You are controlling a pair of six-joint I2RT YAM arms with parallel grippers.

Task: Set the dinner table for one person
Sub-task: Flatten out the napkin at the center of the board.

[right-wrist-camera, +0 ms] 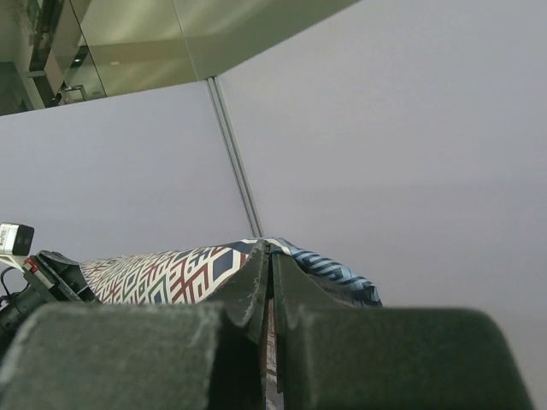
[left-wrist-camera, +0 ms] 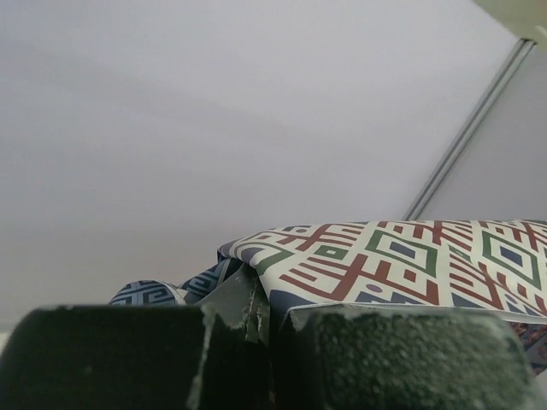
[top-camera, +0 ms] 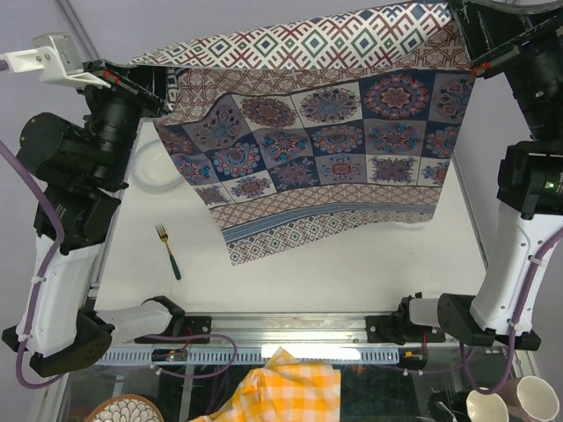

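The dinner table (top-camera: 352, 272) is the white tabletop that spreads from the aluminium rail by the arm bases out to the far edge, with most of its near half bare. Nearer than the rail lie a yellow checked cloth (top-camera: 286, 391), a patterned bowl (top-camera: 123, 411) to the left and two pale mugs (top-camera: 510, 404) to the right. On the table's left side a fork (top-camera: 168, 251) lies with its tines pointing away. Beyond it a white plate (top-camera: 151, 167) sits partly hidden under the edge of a patterned cloth (top-camera: 334, 132). This cloth hangs lifted over the far half of the table, its lower hem drooping toward the surface. The left gripper (left-wrist-camera: 256, 299) is clenched on its far left corner and the right gripper (right-wrist-camera: 271, 282) on its far right corner, with fabric pinched between each pair of jaws.
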